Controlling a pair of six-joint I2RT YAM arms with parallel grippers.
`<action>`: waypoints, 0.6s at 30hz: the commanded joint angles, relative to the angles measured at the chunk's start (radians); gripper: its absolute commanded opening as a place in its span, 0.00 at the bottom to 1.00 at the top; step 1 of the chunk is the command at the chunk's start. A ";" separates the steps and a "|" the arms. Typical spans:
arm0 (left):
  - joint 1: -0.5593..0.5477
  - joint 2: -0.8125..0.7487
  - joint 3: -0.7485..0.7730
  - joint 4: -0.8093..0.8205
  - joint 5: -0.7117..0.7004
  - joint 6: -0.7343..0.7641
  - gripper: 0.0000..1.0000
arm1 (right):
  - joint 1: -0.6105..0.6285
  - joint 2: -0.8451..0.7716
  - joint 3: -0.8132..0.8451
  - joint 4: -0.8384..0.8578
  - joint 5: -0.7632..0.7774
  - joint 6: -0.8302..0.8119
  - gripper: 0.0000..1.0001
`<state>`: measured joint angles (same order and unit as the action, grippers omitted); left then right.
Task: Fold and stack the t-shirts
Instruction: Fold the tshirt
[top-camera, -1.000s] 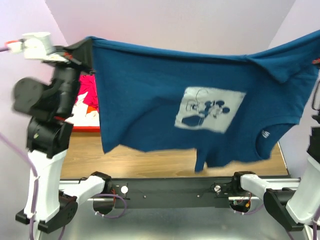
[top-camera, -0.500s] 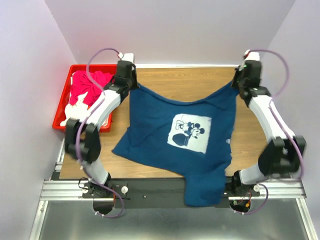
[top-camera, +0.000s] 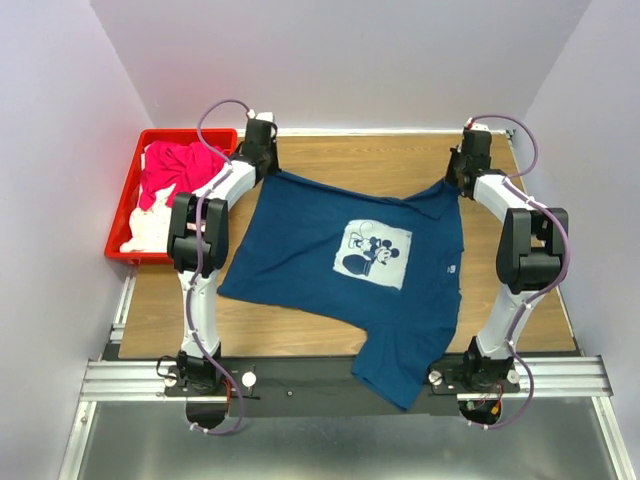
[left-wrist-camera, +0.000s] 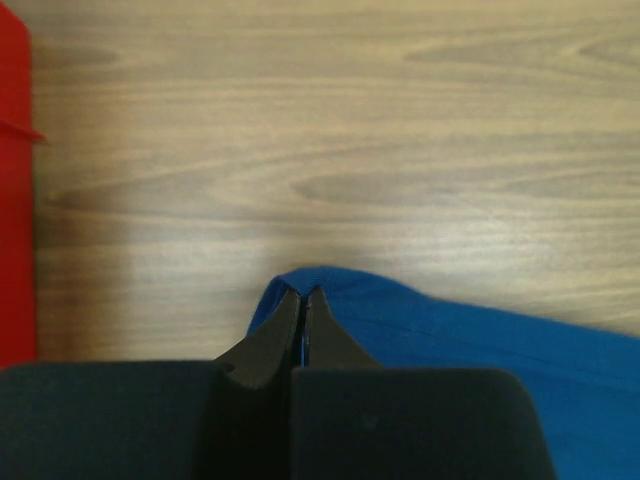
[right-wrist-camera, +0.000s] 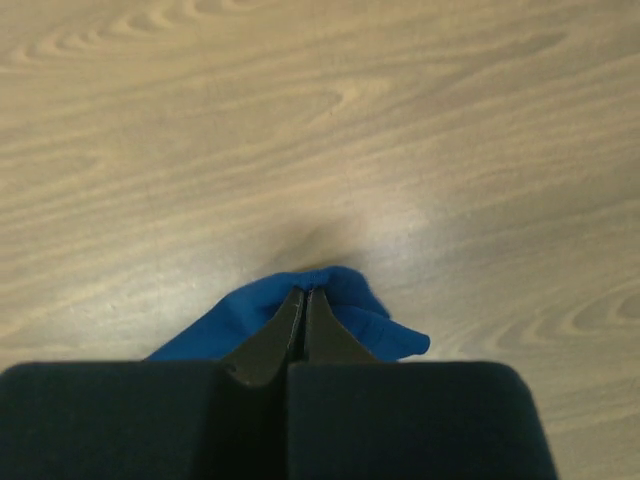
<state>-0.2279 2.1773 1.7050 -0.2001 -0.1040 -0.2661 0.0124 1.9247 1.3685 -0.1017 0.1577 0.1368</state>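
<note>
The navy blue t-shirt (top-camera: 330, 255) with a white cartoon print lies spread across the table, its near part hanging over the front rail. My left gripper (top-camera: 266, 166) is shut on its far left corner (left-wrist-camera: 320, 285), low over the wood. At the far right, my right gripper (top-camera: 461, 180) is shut on the other far corner (right-wrist-camera: 330, 285). More t-shirts, magenta-pink (top-camera: 178, 170) and white (top-camera: 147, 225), lie bunched in the red crate.
The red plastic crate (top-camera: 125, 180) stands at the table's left edge, close beside my left arm. Bare wooden table (top-camera: 360, 160) shows beyond the shirt up to the back wall. The black front rail (top-camera: 300, 375) runs along the near edge.
The navy shirt came down from hanging high in front of the camera to lying spread on the table. Both arms came down and inward to the far corners, pulling it taut.
</note>
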 joint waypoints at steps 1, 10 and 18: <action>0.042 0.013 0.050 0.045 0.076 0.002 0.00 | -0.008 0.000 0.043 0.057 -0.044 0.024 0.01; 0.053 0.006 0.061 0.051 0.144 0.027 0.00 | -0.009 -0.134 -0.043 0.011 -0.087 0.075 0.01; 0.061 -0.014 0.050 0.039 0.168 0.024 0.00 | -0.009 -0.223 -0.083 -0.076 -0.122 0.167 0.01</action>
<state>-0.1761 2.1773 1.7462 -0.1654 0.0261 -0.2543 0.0063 1.7466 1.3094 -0.1169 0.0776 0.2379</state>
